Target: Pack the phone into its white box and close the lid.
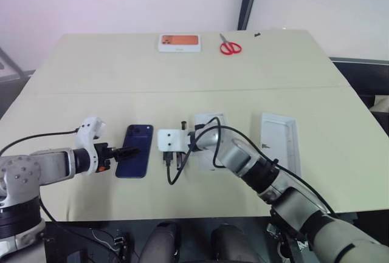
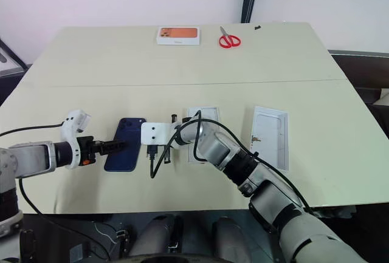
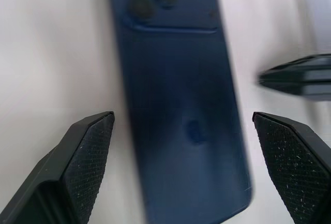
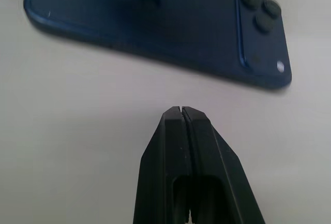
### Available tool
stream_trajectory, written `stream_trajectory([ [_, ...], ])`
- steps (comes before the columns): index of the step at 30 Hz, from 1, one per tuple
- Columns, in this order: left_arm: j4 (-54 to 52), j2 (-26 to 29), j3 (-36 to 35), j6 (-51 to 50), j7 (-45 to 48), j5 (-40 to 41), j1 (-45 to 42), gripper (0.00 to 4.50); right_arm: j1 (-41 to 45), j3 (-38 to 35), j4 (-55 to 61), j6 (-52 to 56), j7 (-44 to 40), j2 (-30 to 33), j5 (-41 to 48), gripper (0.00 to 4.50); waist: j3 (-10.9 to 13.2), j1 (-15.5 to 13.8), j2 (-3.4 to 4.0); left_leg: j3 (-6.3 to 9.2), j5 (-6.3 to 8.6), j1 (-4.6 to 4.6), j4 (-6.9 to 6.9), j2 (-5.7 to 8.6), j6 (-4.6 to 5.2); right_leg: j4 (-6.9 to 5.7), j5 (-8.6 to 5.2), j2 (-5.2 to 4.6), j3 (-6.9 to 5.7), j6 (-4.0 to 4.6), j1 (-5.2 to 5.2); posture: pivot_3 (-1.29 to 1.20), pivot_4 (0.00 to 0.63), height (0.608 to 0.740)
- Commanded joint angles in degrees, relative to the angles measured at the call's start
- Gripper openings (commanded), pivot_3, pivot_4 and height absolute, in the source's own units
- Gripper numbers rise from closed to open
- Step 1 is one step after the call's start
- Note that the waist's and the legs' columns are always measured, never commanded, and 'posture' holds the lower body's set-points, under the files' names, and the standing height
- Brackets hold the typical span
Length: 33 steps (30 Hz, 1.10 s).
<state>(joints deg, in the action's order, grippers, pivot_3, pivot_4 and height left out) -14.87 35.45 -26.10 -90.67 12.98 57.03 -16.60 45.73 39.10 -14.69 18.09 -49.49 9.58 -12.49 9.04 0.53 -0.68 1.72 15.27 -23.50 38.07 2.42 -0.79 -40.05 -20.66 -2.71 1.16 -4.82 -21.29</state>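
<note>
We see pale beige table (image 1: 182,81), seam across middle, white wall behind, dark vertical post at back. Phone (image 1: 135,150) lies back up on table between our two grippers. Left gripper (image 3: 181,146), fingers spread wide, straddles phone's lower end without touching. Right gripper (image 4: 182,114), fingers pressed together, empty, sits just beside phone's long edge. White box (image 2: 202,130) behind right wrist; lid (image 1: 280,140) farther right. Scissors (image 1: 230,47) and orange-pictured box (image 1: 179,42) at far edge.

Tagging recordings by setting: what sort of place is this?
Probably an office or lab room: a plain beige table against a pale wall, with scissors and phone packaging laid out.
</note>
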Motion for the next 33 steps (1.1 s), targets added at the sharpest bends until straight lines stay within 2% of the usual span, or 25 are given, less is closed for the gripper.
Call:
stream_trajectory([
  [1,-0.13,-3.46,4.27,-1.83,-2.11,5.33,1.4,4.5,1.58,-0.06,-1.78,-2.07,0.18,-2.2,-0.92,0.05,-0.01,-0.07,0.0,0.02,0.04,0.11,0.0,0.02,0.05,0.0,0.0,-0.01,0.0,0.0,0.13,0.0,0.15,0.74],
  [13,2.52,-9.04,2.4,-1.83,-8.23,12.35,-0.01,4.5,2.53,-1.72,-7.63,-3.6,1.86,-5.91,-3.19,0.05,-0.51,-0.04,0.47,0.06,0.05,0.33,-0.02,0.1,0.07,0.07,0.0,-0.06,0.0,0.0,0.4,0.0,0.15,0.74],
  [23,9.74,-11.71,-6.26,-1.83,-14.68,19.28,-4.22,4.5,1.03,-2.61,-6.58,-3.7,1.01,-5.16,-4.79,0.05,-0.49,0.03,0.41,0.16,0.06,0.38,-0.02,0.15,0.08,0.16,0.0,-0.06,-0.02,0.0,0.52,0.0,0.15,0.74],
  [25,10.14,-11.37,-5.9,-1.83,-16.16,20.79,-4.58,4.5,0.96,-2.54,-6.46,-3.85,0.79,-5.07,-5.02,0.05,-0.52,0.43,0.18,0.16,0.06,0.32,-0.03,0.14,0.08,0.17,0.0,-0.05,-0.02,0.0,0.46,0.0,0.15,0.74],
  [33,9.42,-10.39,-3.73,-0.51,-22.18,25.17,-4.57,4.5,0.82,-2.52,-6.18,-4.23,0.19,-5.03,-5.3,0.05,-0.53,0.82,0.15,0.13,0.01,0.13,-0.18,0.11,-0.01,0.13,0.0,-0.03,0.0,-0.01,0.09,0.0,0.15,0.74],
])
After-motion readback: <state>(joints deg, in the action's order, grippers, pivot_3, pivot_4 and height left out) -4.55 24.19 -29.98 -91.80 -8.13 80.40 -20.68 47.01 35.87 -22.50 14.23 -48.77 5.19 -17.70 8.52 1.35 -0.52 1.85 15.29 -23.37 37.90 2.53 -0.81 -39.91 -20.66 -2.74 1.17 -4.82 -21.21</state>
